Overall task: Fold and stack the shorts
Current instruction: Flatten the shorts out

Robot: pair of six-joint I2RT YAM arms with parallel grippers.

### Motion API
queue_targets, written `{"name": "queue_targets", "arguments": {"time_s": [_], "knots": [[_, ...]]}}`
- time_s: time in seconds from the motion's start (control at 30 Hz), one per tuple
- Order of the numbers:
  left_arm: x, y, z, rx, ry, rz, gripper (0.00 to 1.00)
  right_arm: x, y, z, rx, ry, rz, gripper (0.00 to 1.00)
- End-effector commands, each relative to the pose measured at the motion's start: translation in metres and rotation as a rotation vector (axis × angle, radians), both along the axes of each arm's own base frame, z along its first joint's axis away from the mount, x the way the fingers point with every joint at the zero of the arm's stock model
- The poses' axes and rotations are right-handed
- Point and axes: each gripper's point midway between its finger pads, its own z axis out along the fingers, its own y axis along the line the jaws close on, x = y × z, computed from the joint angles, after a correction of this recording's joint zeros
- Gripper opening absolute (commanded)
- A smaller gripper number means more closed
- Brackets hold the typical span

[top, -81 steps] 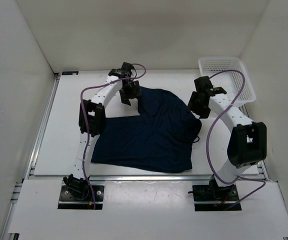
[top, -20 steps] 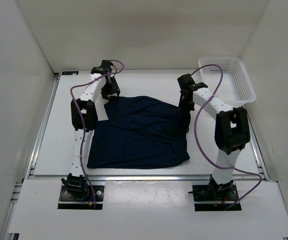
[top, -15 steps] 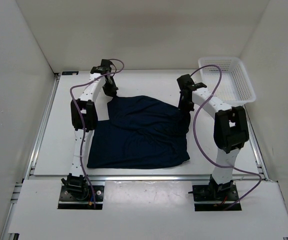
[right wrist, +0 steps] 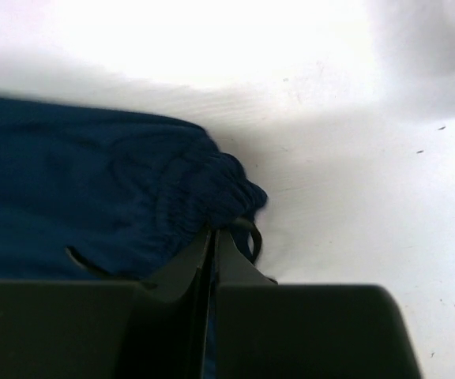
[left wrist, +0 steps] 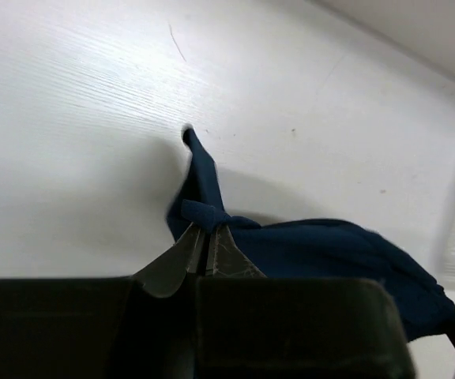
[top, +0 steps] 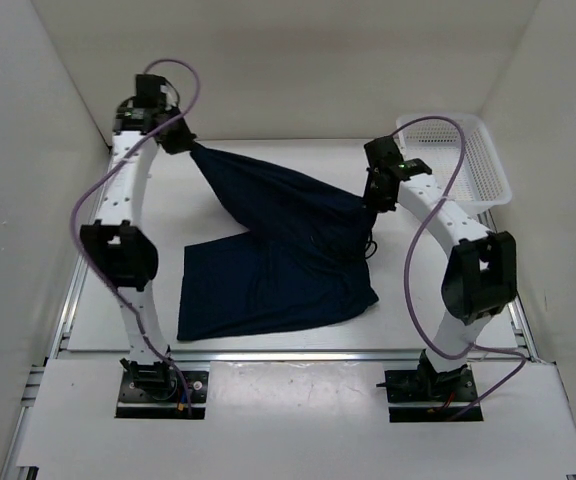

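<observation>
shorts (top: 288,245) are hanging taut above the surface (top: 308,160), near half lying on it; left end effector (top: 183,143) and right end effector (top: 373,200) are each clamping a far corner, probably so it can fold forward.

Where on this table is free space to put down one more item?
Bare table shows left of the shorts, beside the left arm, and along the far edge between the left tool and the basket. A smaller patch lies between the shorts and the right arm. The centre is crowded: the shorts are there.
</observation>
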Motion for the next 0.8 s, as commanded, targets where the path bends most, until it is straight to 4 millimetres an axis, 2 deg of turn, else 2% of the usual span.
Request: {"name": "queue_targets", "arguments": {"time_s": [0.0,0.13,0.17,0.23,0.27,0.4,0.43,0.5,0.57,0.6,0.63,0.67,0.7,0.77], "knots": [[-0.036,0.016,0.049,-0.018,-0.067,-0.006,0.1,-0.003,-0.002,0.054,0.036,-0.123,0.023,0.0],[-0.075,0.032,0.059,-0.011,-0.064,0.02,0.1,-0.022,-0.001,0.066,0.044,-0.157,0.048,0.0],[-0.089,0.033,0.065,-0.013,-0.072,0.035,0.1,-0.024,-0.002,0.075,0.054,-0.186,0.048,0.0],[-0.102,0.038,0.071,-0.004,-0.078,0.064,0.1,-0.029,-0.004,0.078,0.057,-0.193,0.048,0.0],[-0.11,0.037,0.082,-0.013,-0.103,0.073,0.1,-0.032,-0.006,0.076,0.055,-0.189,0.048,0.0],[-0.116,0.038,0.084,-0.014,-0.106,0.086,0.1,-0.033,-0.006,0.078,0.06,-0.202,0.048,0.0],[-0.115,0.04,0.09,-0.008,-0.121,0.092,0.1,-0.033,-0.006,0.078,0.06,-0.202,0.048,0.0],[-0.107,0.04,0.078,-0.007,-0.094,0.092,0.1,-0.028,-0.004,0.082,0.065,-0.217,0.048,0.0],[-0.096,0.042,0.07,0.003,-0.085,0.102,0.1,-0.019,-0.001,0.077,0.056,-0.21,0.057,0.0],[-0.084,0.043,0.053,0.011,-0.048,0.096,0.1,-0.016,0.0,0.074,0.049,-0.204,0.064,0.0],[-0.071,0.045,0.057,0.021,-0.072,0.107,0.1,-0.004,0.001,0.072,0.03,-0.202,0.052,0.0],[-0.06,0.052,0.052,0.036,-0.066,0.115,0.1,0.004,0.001,0.071,0.016,-0.21,0.055,0.0],[-0.036,0.054,0.04,0.046,-0.055,0.124,0.1,0.013,0.002,0.072,0.008,-0.223,0.046,0.0],[-0.009,0.057,0.027,0.061,-0.055,0.122,0.1,0.04,0.001,0.07,-0.015,-0.242,0.026,0.0]]}}
